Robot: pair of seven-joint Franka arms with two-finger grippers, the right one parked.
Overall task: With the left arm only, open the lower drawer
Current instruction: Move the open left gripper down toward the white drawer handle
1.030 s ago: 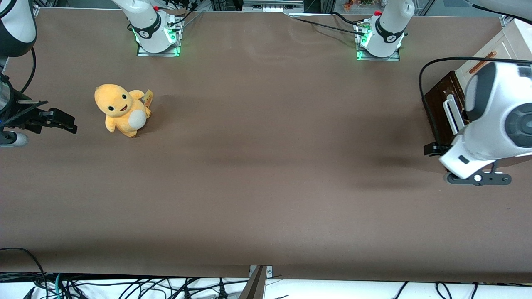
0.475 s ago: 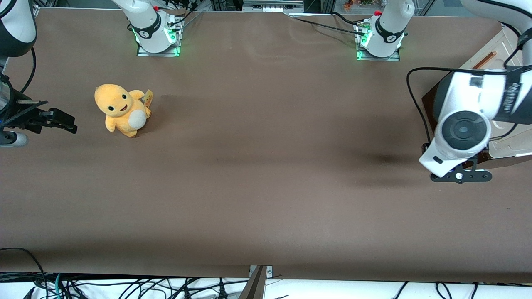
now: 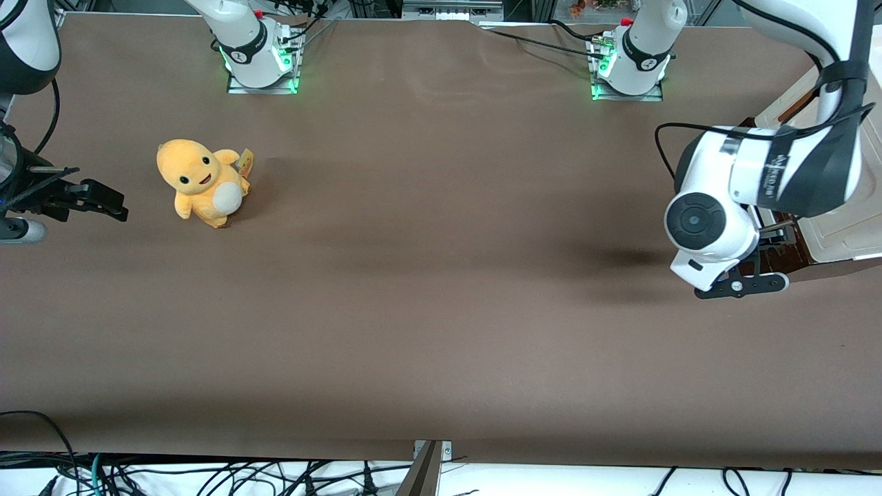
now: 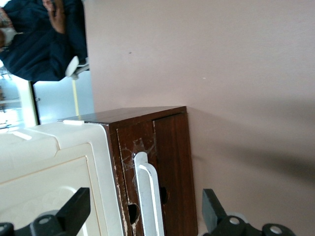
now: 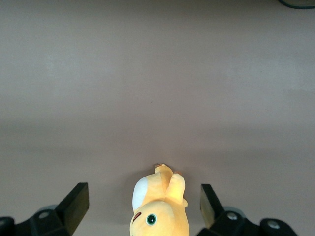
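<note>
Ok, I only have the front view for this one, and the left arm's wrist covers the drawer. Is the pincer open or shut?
Observer: Open. In the left wrist view the pincer has its fingers spread wide apart.
Operator: Is it lined up on the handle?
Observer: Yes. The white bar handle of the lower drawer lies between the two fingers, and neither appears to touch it.
Operator: What sits next to that dark front?
Observer: A cream-white panel lies right beside it, edge to edge.
</note>
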